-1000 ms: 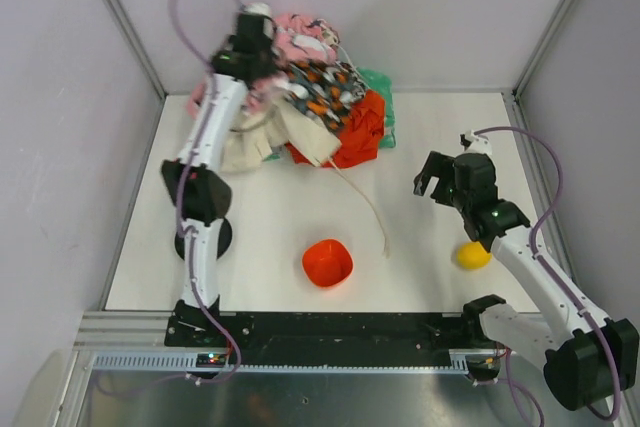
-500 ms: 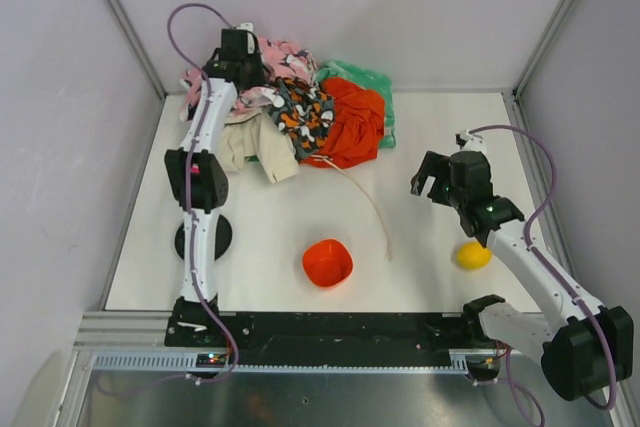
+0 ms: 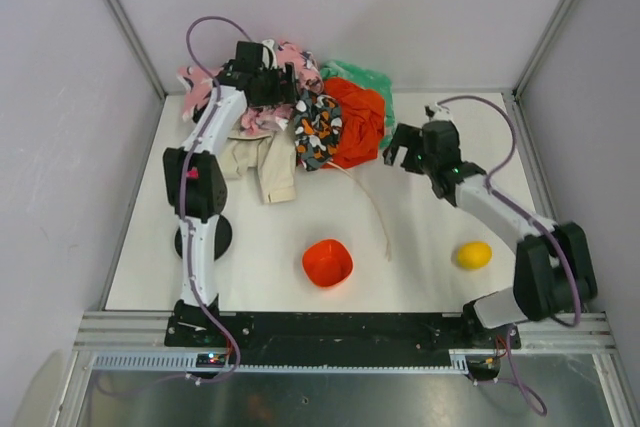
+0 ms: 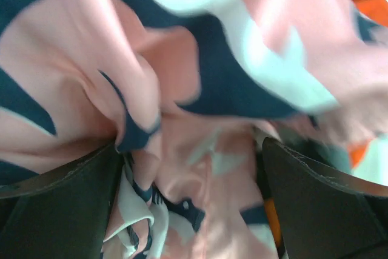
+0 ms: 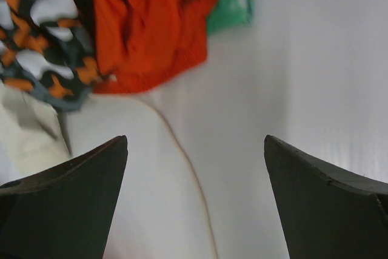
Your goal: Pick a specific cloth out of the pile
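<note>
Right wrist: cloth (image 5: pixel 151 22) crumpled, long axis running away, ahead-left of right gripper (image 5: pixel 195 139), spread wide, empty; left gripper (image 4: pixel 193 145) spread wide in pile (image 4: pixel 182 59).

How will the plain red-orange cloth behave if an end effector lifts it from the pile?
Probably floppy: the red-orange cloth lies in soft folds, so it should sag and hang from the pinch point. Likely light, as it looks like thin fabric. It may drag neighbours along, since it touches the patterned cloth and the green cloth.
</note>
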You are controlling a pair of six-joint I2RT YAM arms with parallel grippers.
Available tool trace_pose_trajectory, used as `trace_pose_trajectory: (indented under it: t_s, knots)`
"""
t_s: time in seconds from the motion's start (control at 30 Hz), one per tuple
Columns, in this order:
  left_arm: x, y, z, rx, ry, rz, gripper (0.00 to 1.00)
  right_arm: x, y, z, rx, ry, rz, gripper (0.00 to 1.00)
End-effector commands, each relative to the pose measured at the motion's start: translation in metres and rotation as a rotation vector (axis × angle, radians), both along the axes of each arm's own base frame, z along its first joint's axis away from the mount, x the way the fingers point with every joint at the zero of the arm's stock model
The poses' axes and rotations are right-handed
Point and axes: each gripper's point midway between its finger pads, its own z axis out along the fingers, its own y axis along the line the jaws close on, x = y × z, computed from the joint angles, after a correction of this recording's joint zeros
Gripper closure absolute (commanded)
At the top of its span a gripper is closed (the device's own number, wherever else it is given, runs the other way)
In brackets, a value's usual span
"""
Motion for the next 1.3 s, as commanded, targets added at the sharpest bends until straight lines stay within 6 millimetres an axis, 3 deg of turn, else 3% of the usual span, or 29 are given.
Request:
trace_pose_trajectory:
  t_s: [0.0,0.07,0.17,0.33,0.4,0.47,0.67,0.77,0.87,0.93,1.0,1.13,1.27]
  knots:
    - [-0.049,0.011,0.117,0.005,-0.171,0.068,0.01,0.063,0.035,0.043,0.088,-0.125,0.001,0.01]
    - [-0.076,0.023,0.134,0.025,-0.186,0.116,0.0,0.082,0.047,0.04,0.089,-0.121,0.002,0.01]
    - [-0.113,0.033,0.143,0.07,-0.197,0.168,0.0,0.11,0.062,0.035,0.077,-0.112,-0.011,0.01]
    - [-0.162,0.033,0.134,0.062,-0.17,0.2,0.0,0.153,0.078,-0.002,-0.011,0.033,-0.04,0.01]
    - [-0.171,0.031,0.13,0.044,-0.168,0.2,0.0,0.17,0.086,-0.018,-0.048,0.091,-0.033,0.02]
    - [-0.177,0.031,0.125,0.035,-0.159,0.198,0.0,0.178,0.093,-0.02,-0.071,0.104,-0.026,0.02]
    - [-0.199,0.033,0.105,0.005,-0.112,0.213,0.0,0.188,0.107,-0.05,-0.02,0.151,-0.03,0.03]
    - [-0.209,0.039,0.097,0.014,-0.106,0.234,0.0,0.187,0.114,-0.077,0.01,0.24,0.0,0.12]
    - [-0.214,0.047,0.094,0.03,-0.112,0.264,0.0,0.184,0.129,-0.077,0.049,0.254,0.081,0.42]
    - [-0.216,0.049,0.094,0.029,-0.116,0.268,0.0,0.186,0.135,-0.058,0.072,0.217,0.118,0.71]
    - [-0.218,0.05,0.093,0.029,-0.118,0.271,0.0,0.189,0.136,-0.019,0.08,0.138,0.139,0.92]
    - [-0.221,0.05,0.086,0.027,-0.108,0.273,0.0,0.185,0.124,0.096,0.092,-0.09,0.158,0.99]
    - [-0.221,0.047,0.075,0.022,-0.086,0.264,0.0,0.164,0.101,0.211,0.116,-0.318,0.158,1.0]
